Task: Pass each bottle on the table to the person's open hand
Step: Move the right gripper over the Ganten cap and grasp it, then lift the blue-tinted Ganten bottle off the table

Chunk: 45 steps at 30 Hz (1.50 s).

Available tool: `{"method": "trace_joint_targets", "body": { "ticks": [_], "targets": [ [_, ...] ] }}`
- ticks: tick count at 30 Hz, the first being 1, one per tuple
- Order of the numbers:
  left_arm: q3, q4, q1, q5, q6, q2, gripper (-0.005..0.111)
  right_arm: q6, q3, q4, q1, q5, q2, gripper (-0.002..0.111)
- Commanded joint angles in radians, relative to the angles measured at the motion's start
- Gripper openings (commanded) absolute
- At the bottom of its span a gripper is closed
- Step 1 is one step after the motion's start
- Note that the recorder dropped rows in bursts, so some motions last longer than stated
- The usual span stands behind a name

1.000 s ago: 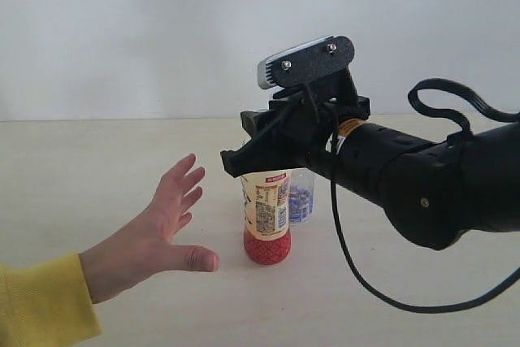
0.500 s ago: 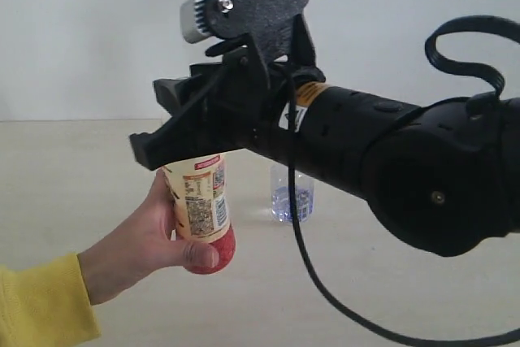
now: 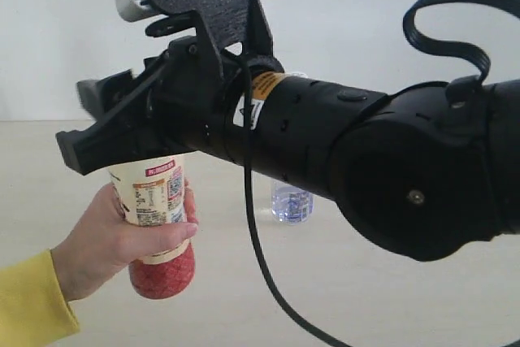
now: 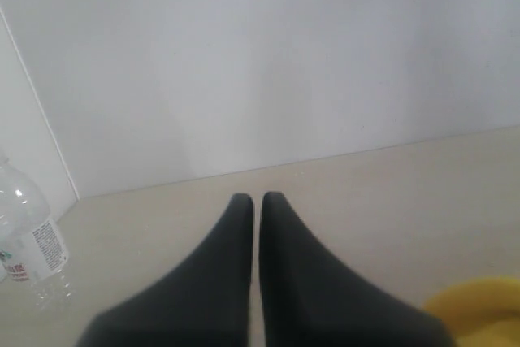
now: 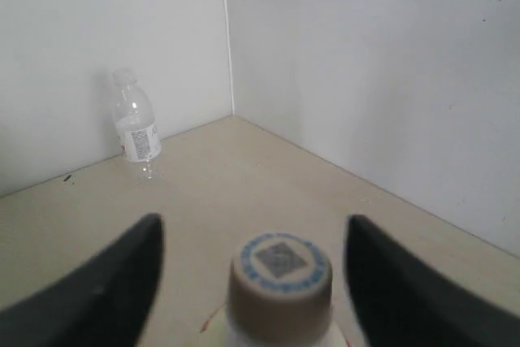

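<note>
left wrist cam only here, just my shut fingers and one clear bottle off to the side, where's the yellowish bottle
Observer: The exterior view shows the yellowish bottle gripped round its label by the person's hand.
Operator: is the right gripper off it
Observer: Yes. The right gripper is open, its fingers either side of the cream cap with gaps showing.
Operator: any bottle i can't see
Observer: A bluish-clear bottle stands on the table behind the right arm, partly hidden.

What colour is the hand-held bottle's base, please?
The bottle's base is red; the exterior view shows it best.
</note>
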Motion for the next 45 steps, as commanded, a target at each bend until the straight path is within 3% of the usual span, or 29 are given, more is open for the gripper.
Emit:
{"method": "trace_joint_targets", "body": {
  "ticks": [1, 4, 8, 14, 19, 23, 33, 36, 45],
  "targets": [
    [-0.003, 0.003, -0.001, -0.007, 0.002, 0.003, 0.004, -0.027, -0.017, 0.059, 0.000, 0.035, -0.005, 0.081],
    [-0.003, 0.003, -0.001, -0.007, 0.002, 0.003, 0.004, -0.088, -0.017, 0.068, -0.002, 0.031, -0.010, 0.072],
    [-0.003, 0.003, -0.001, -0.007, 0.002, 0.003, 0.004, -0.203, -0.017, 0.126, -0.021, 0.048, -0.052, 0.076],
    [-0.003, 0.003, -0.001, -0.007, 0.002, 0.003, 0.004, -0.438, -0.017, 0.358, -0.189, 0.163, -0.150, 0.076],
    [-0.003, 0.003, -0.001, -0.007, 0.002, 0.003, 0.004, -0.434, -0.017, 0.358, -0.324, 0.243, -0.185, 0.076],
    [-0.003, 0.003, -0.001, -0.007, 0.002, 0.003, 0.004, -0.414, -0.015, 0.358, -0.379, 0.242, -0.152, 0.084],
    [-0.003, 0.003, -0.001, -0.007, 0.002, 0.003, 0.004, -0.317, -0.015, 0.259, -0.378, 0.003, 0.075, 0.084],
    [-0.003, 0.003, -0.001, -0.007, 0.002, 0.003, 0.004, -0.218, -0.013, 0.196, -0.378, -0.054, 0.107, 0.081],
    [-0.003, 0.003, -0.001, -0.007, 0.002, 0.003, 0.004, -0.174, 0.048, 0.132, -0.389, -0.198, 0.176, 0.081]
  ]
}}
